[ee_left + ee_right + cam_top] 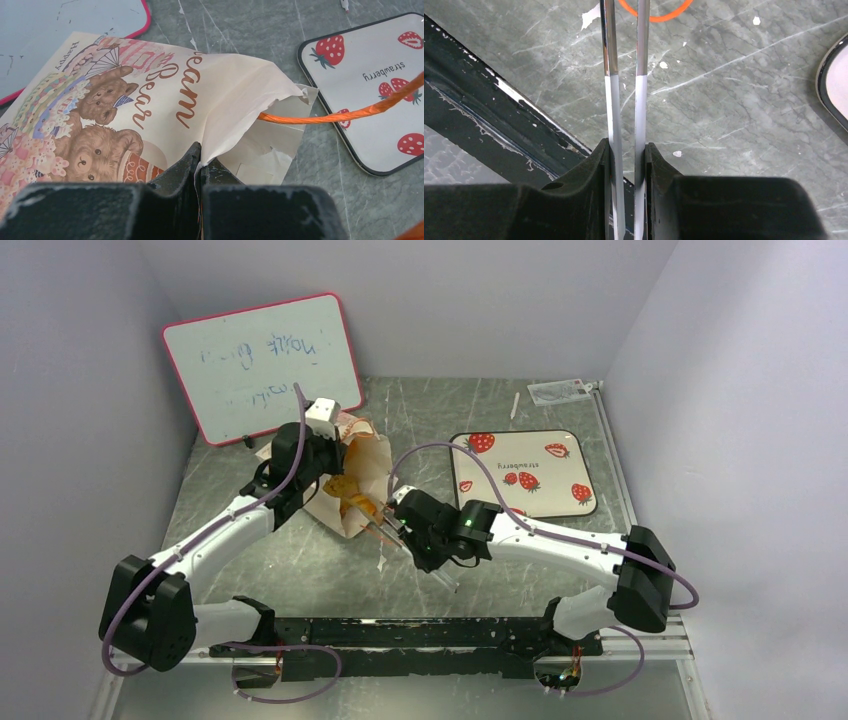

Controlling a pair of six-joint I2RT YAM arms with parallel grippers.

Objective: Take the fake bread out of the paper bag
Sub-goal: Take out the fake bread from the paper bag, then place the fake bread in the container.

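Top view: I see the pale tan paper carrier bag lying on the grey bench, with orange-brown fake bread inside its mouth.
Left wrist: my left pincer pinches the bag's rim.
Right wrist: my right pincer clamps slim silver tongs.
Progress: I judge nothing is out yet.

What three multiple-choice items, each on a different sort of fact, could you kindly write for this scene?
1. In the top view, where is the strawberry tray relative to the paper bag?
A. to its right
B. to its left
C. underneath it

2. What colour is the bag's cord handle?
A. blue
B. orange
C. green

3. What is the left gripper doing?
A. hanging open above the tray
B. pinching the bag's edge
C. shut on nothing

Answers:
1 A: the tray lies right of the bag.
2 B: the cord is bright orange.
3 B: the paper edge runs between its shut fingers.
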